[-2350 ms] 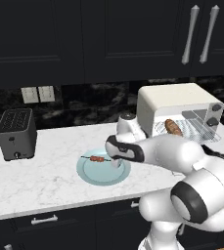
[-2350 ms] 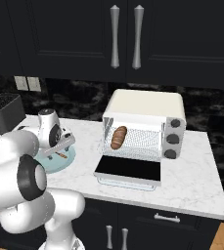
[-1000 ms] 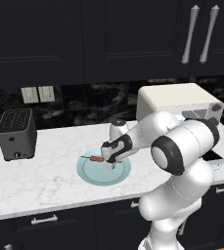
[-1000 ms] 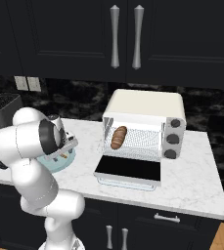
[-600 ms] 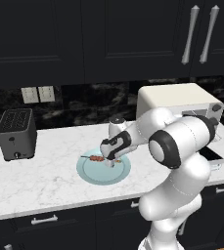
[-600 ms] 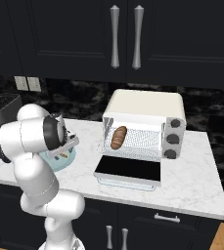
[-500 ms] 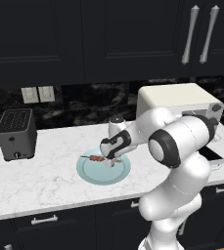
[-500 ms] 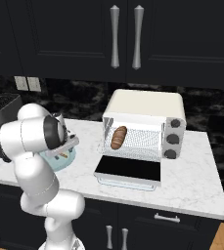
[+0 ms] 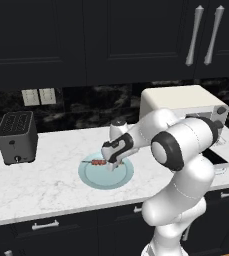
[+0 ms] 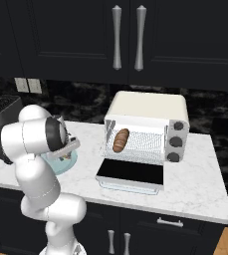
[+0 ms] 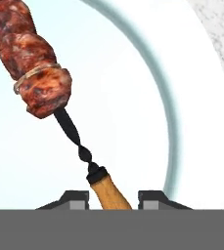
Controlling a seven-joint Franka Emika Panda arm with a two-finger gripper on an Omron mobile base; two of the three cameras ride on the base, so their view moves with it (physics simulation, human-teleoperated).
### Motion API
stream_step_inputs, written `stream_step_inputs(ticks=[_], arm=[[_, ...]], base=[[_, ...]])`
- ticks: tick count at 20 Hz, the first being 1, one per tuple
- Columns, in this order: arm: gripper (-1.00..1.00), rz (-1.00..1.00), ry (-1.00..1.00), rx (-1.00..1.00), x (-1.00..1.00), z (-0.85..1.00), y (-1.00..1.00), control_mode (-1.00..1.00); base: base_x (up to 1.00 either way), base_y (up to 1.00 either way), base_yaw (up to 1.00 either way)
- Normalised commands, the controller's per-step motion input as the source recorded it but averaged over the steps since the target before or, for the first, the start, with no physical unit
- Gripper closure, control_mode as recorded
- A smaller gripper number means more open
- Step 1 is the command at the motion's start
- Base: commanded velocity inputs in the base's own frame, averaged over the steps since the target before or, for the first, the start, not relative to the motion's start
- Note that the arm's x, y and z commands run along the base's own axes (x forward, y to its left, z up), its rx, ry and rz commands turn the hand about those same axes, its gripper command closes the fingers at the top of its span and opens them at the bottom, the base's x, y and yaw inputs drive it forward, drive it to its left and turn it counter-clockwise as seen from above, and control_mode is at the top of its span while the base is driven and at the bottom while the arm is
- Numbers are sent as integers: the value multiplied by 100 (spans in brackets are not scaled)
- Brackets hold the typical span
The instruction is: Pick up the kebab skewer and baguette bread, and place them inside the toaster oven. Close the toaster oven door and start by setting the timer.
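The kebab skewer (image 11: 41,84) lies on a pale blue plate (image 9: 106,178), its reddish-brown chunks running up and left from a twisted dark stem and a wooden handle. My gripper (image 11: 113,199) is down at the plate (image 11: 194,102), its fingertips (image 11: 77,197) tight on either side of that handle. From the left base view the gripper (image 9: 111,165) sits at the skewer's (image 9: 98,162) right end. The baguette bread (image 10: 120,140) rests on the wire rack inside the cream toaster oven (image 10: 146,115). The toaster oven door (image 10: 130,176) hangs open, flat toward the front.
A dark grey slot toaster (image 9: 17,137) stands at the counter's left. The marble counter (image 9: 41,187) runs under dark upper cabinets with silver handles (image 10: 116,37). The oven's knobs (image 10: 175,141) sit on its right side panel.
The fingers have closed from wide apart onto the skewer's wooden handle. The arm has settled slightly lower over the plate; the bread stays in the oven.
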Motion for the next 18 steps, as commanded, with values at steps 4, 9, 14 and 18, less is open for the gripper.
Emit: stream_step_inputs(ticks=[4,9,14,18], arm=[[100,0,0,0,-24,-20,0,-100],[100,0,-1,1,-29,18,-12,-100],[100,0,-7,6,-73,100,-57,-100],[100,0,-1,2,-78,91,-70,-100]], base=[[0,0,0],[0,0,0],[0,0,0],[0,0,0]])
